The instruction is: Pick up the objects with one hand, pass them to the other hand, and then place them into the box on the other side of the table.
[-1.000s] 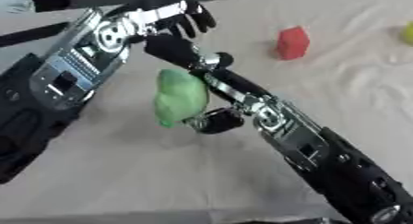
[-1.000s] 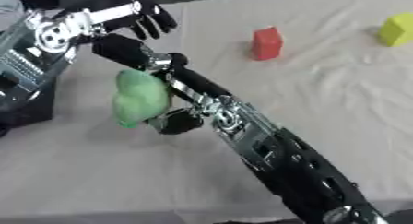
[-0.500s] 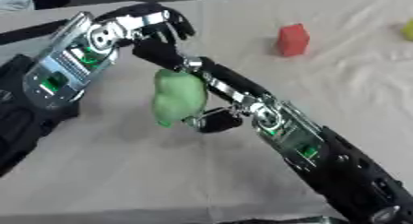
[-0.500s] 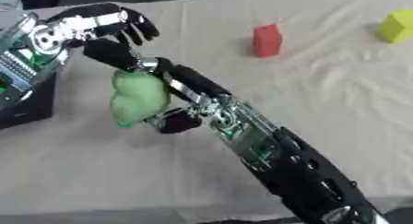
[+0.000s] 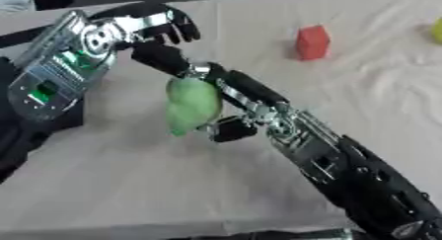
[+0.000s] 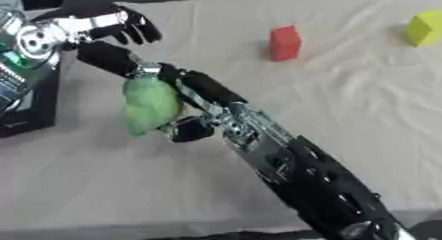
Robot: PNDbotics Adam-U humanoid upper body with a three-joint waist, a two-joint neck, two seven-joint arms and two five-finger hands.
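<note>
The right hand point(image 5: 226, 116) is grasping the green toy point(image 5: 192, 105) upright, its top end lying just below the left hand's point(image 5: 142, 26) curled, empty fingers point(image 5: 177, 27).

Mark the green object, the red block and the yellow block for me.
green object point(image 5: 192, 105), left eye view, middle of its body.
red block point(image 5: 313, 41), left eye view, front face.
yellow block point(image 6: 424, 28), right eye view, centre of its side.
</note>
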